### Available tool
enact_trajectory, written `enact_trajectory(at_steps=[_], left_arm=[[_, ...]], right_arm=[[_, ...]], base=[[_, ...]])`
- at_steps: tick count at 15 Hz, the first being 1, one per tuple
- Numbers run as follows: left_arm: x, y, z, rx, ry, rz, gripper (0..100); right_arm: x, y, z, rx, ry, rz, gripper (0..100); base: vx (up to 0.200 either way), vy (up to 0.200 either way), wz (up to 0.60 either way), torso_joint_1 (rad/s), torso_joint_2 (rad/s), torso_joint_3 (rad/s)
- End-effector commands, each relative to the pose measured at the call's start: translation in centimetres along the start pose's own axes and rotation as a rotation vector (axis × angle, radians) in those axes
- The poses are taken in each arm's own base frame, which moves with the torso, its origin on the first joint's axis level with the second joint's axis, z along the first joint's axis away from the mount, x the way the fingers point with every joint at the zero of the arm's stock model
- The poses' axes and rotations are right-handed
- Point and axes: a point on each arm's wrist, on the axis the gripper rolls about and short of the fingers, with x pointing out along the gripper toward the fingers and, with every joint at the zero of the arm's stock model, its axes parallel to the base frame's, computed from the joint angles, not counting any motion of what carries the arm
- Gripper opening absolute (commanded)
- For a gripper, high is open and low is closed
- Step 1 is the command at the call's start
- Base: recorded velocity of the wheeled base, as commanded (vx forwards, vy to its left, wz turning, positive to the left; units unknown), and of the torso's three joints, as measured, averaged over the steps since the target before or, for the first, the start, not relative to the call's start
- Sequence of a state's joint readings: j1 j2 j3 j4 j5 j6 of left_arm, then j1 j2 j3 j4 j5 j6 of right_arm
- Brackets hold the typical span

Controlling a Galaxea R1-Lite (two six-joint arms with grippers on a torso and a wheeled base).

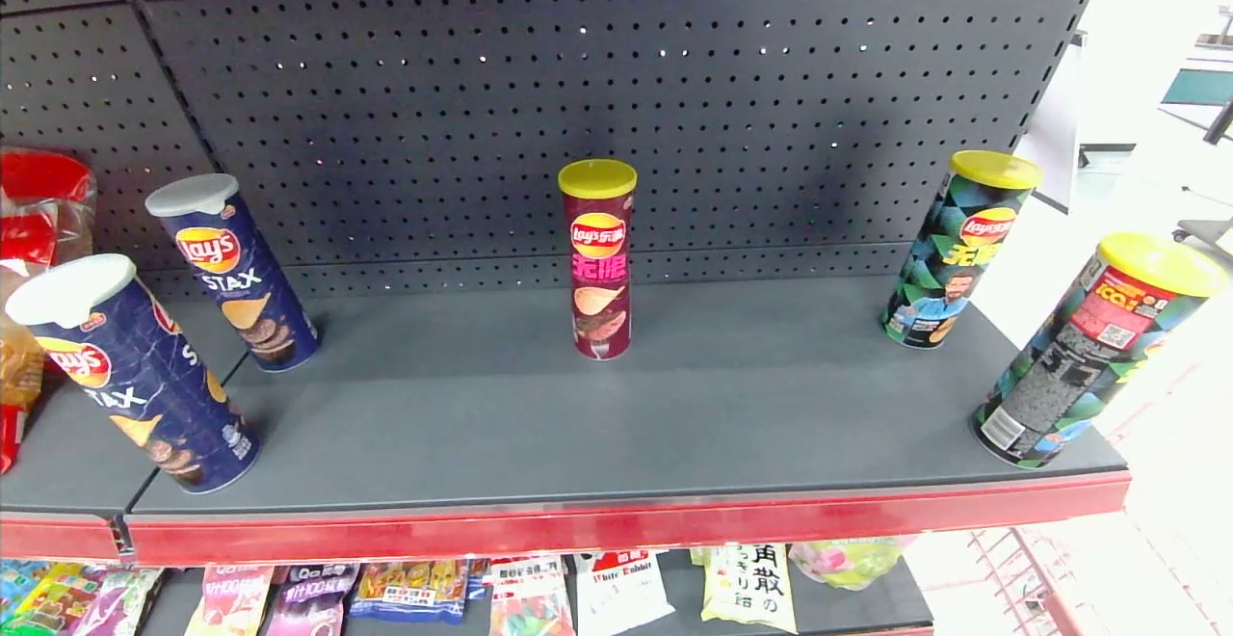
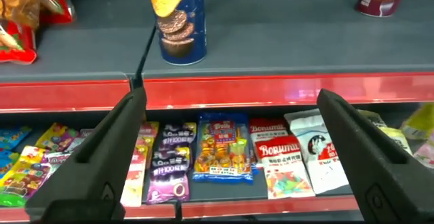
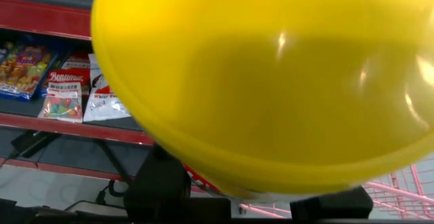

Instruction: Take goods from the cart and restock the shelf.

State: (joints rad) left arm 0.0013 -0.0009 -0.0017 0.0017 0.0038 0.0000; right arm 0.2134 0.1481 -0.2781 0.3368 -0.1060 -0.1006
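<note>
A dark grey shelf (image 1: 597, 424) with a red front lip holds upright chip cans. Two blue cans (image 1: 236, 270) (image 1: 130, 371) stand at the left, a maroon can (image 1: 598, 258) in the middle, and two green-patterned, yellow-lidded cans (image 1: 958, 249) (image 1: 1098, 352) at the right. My left gripper (image 2: 230, 95) is open and holds nothing, level with the shelf's lip below a blue can (image 2: 178, 20). In the right wrist view, a can's yellow lid (image 3: 271, 75) sits close to the camera. My right gripper (image 3: 244, 197) is shut on that can, low in front of the lower shelf.
Snack bags (image 1: 616, 593) line the lower shelf (image 2: 220, 149). Red bags (image 1: 29, 231) sit at the far left of the upper shelf. A pink wire cart (image 1: 1021, 569) stands at the lower right. Wide bare stretches lie between the cans.
</note>
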Motion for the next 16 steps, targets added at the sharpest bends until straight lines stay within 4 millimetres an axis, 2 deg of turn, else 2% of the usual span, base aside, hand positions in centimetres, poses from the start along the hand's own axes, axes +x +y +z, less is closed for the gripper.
enact_trajectory(at_steps=[1,2,5,6,7,8,9,10,11,13,16], left_arm=[[0.0,0.0,0.0,0.000,0.001,0.001,100],[0.0,0.0,0.0,0.000,0.001,0.001,100],[0.1,0.0,0.1,0.002,0.019,-0.002,100],[0.3,0.0,0.1,0.054,0.035,-0.029,100],[0.1,-0.2,1.1,0.078,0.009,-0.110,100],[0.4,-0.3,5.7,0.013,-0.007,-0.211,100],[2.3,-0.5,11.3,-0.068,0.016,-0.258,100],[3.7,-0.6,13.6,-0.096,0.031,-0.276,100],[5.0,-0.7,14.9,-0.099,0.056,-0.316,100],[5.8,-1.1,15.2,-0.094,0.067,-0.438,100],[7.6,-1.4,14.6,-0.093,0.153,-0.506,100]], right_arm=[[0.0,0.0,-0.5,-0.009,-0.008,0.002,0],[-0.1,0.1,-1.0,-0.020,-0.018,0.001,0],[-0.1,0.1,-0.9,-0.030,-0.039,0.011,0],[0.0,0.1,-0.6,-0.026,-0.075,0.010,0],[0.0,0.1,-0.6,-0.024,-0.081,0.012,0],[0.1,0.2,-0.8,-0.014,-0.075,0.055,0],[0.4,0.4,-1.3,0.003,-0.063,0.129,0],[0.6,0.5,-1.8,0.003,-0.049,0.154,0],[1.1,0.6,-2.5,-0.003,-0.028,0.152,0],[1.4,0.7,-2.7,-0.006,-0.055,0.147,0],[1.5,0.7,-2.8,0.000,-0.056,0.150,0]], base=[[0.000,0.000,0.00,0.000,0.00,0.000],[0.000,0.000,0.00,0.000,0.00,0.000],[0.000,0.000,0.00,0.000,0.00,0.000],[0.000,0.000,0.00,0.000,0.00,0.000],[0.000,0.000,0.00,0.000,0.00,0.000],[0.000,0.000,0.00,0.000,0.00,0.000],[0.000,0.000,0.00,0.000,0.00,0.000],[0.000,0.000,0.00,0.000,0.00,0.000],[0.000,0.000,0.00,0.000,0.00,0.000],[0.000,0.000,0.00,0.000,0.00,0.000],[0.000,0.000,0.00,0.000,0.00,0.000]])
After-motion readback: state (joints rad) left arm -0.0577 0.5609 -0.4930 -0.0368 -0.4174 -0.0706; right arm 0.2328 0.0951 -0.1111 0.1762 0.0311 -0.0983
